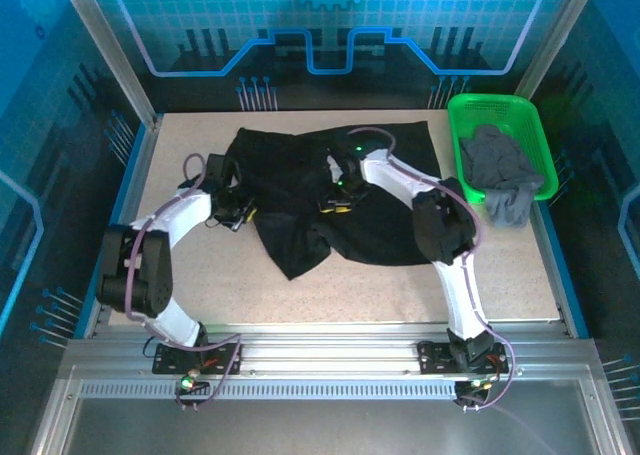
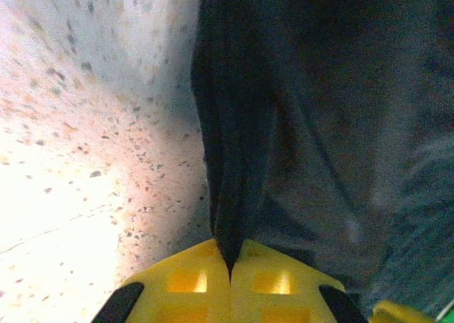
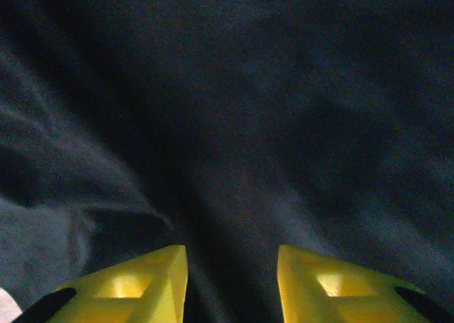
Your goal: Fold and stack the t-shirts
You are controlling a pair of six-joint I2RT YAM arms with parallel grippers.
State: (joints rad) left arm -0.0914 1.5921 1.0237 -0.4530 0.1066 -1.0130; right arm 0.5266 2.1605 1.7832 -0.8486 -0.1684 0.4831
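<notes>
A large black t-shirt (image 1: 340,190) lies rumpled across the middle of the table. My left gripper (image 1: 238,215) is at its left edge, shut on a pinched fold of the black cloth (image 2: 230,195); the yellow fingers (image 2: 191,284) meet with the fabric between them. My right gripper (image 1: 338,203) rests over the middle of the shirt, open, its yellow fingers (image 3: 152,287) apart above dark cloth (image 3: 234,124) with nothing gripped. A grey t-shirt (image 1: 497,170) lies bunched in the green basket (image 1: 500,107) at the back right, one end hanging over the near rim.
The speckled tabletop (image 1: 400,285) lies bare in front of the black shirt and to its left (image 2: 78,160). Metal frame rails (image 1: 320,355) run along the near edge, and blue enclosure walls stand on the other sides.
</notes>
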